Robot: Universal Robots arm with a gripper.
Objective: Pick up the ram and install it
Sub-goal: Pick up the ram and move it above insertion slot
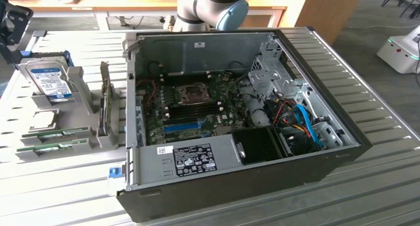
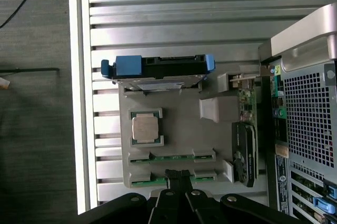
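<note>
Two ram sticks, thin green boards, lie side by side in slots of a grey holder [image 1: 78, 95]: one ram stick [image 1: 62, 133] and a second ram stick [image 1: 52, 147] nearer the table's front. In the wrist view the first ram stick [image 2: 171, 156] shows whole. The second ram stick [image 2: 142, 182] is partly covered by my gripper [image 2: 178, 177], whose black fingers are shut together above it with nothing between them. In the exterior view my gripper [image 1: 12, 26] hangs high at the far left, above the holder. The open computer case [image 1: 315, 78] shows its motherboard [image 1: 196, 105].
The holder also carries an upright silver hard drive with a blue label [image 1: 49, 80], a CPU chip [image 2: 146, 128] and a graphics card [image 1: 105, 100] on edge. The case wall [image 2: 308, 103] stands close beside the holder. The slatted metal table [image 1: 380, 152] ends just beyond the holder.
</note>
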